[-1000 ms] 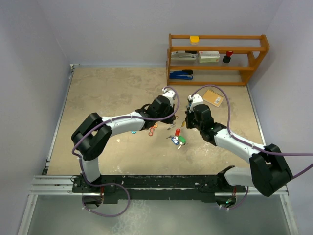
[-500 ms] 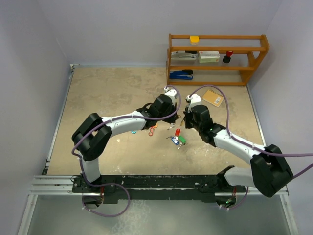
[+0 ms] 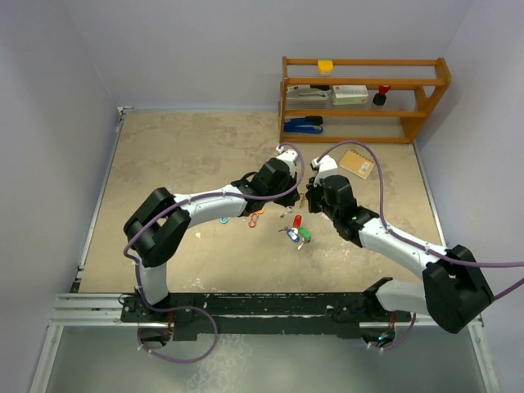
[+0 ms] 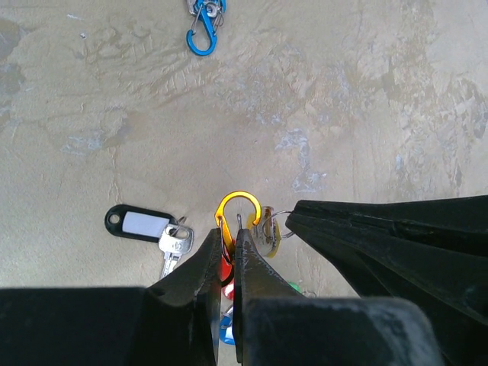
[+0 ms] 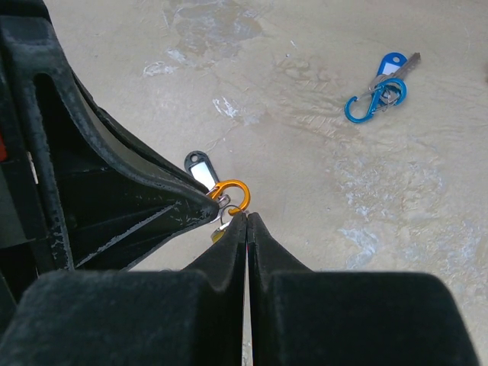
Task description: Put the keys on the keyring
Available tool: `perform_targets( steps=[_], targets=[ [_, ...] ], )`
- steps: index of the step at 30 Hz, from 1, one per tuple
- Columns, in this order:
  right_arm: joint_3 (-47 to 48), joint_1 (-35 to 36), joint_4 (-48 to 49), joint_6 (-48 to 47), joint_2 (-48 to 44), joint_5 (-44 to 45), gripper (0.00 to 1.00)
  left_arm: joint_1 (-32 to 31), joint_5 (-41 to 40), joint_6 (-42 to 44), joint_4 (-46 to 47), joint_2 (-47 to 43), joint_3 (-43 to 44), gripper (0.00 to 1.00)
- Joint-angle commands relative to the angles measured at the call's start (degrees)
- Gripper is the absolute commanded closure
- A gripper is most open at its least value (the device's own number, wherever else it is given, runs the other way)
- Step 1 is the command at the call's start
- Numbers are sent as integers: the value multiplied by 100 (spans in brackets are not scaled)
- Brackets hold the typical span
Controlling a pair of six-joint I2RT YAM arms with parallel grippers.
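Both arms meet mid-table [image 3: 180,164], grippers nose to nose. The left gripper [image 4: 227,236] has its jaws down to a sliver, pinching the lower end of the orange clip [image 4: 239,195]. The clip's long axis runs straight along those fingers, and its rounded loop points away from the wrist.

The right gripper [image 5: 246,218] has its fingers pressed fully together, tips right at the clip. In the left wrist view, its tip touches a small ring [image 4: 279,214] carrying a yellow tag [image 4: 268,236], just beside the clip. Whether it actually pinches that ring, I cannot tell.

Now the keys. The black-tag key [image 4: 141,223] lies on the table, to the left of the fingers in the left wrist view. The tag's long axis runs across the picture, hole end outward, and the silver blade at the other end slants back toward the wrist. The tag has a white insert, and any writing on it is too small to read.

The other keys [image 3: 296,233], with red, blue and green tags, sit bunched on the table just nearer than the grippers. Farther out lies a blue clip [image 4: 203,38] with a blue-tag key [image 5: 392,64] touching it. A red clip [image 3: 256,217] lies beside the left arm.

On the shelf [image 3: 364,83] at the far right, the box labels are too small to read.
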Motion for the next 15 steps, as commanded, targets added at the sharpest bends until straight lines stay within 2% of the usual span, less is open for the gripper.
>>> perform_targets(
  steps=[1, 15],
  targets=[
    [181, 47, 224, -97, -55, 130, 100, -25, 81, -30, 125, -58, 278, 100],
    [170, 64, 232, -147, 40, 184, 100, -27, 87, -7, 34, -228, 272, 100]
  ],
)
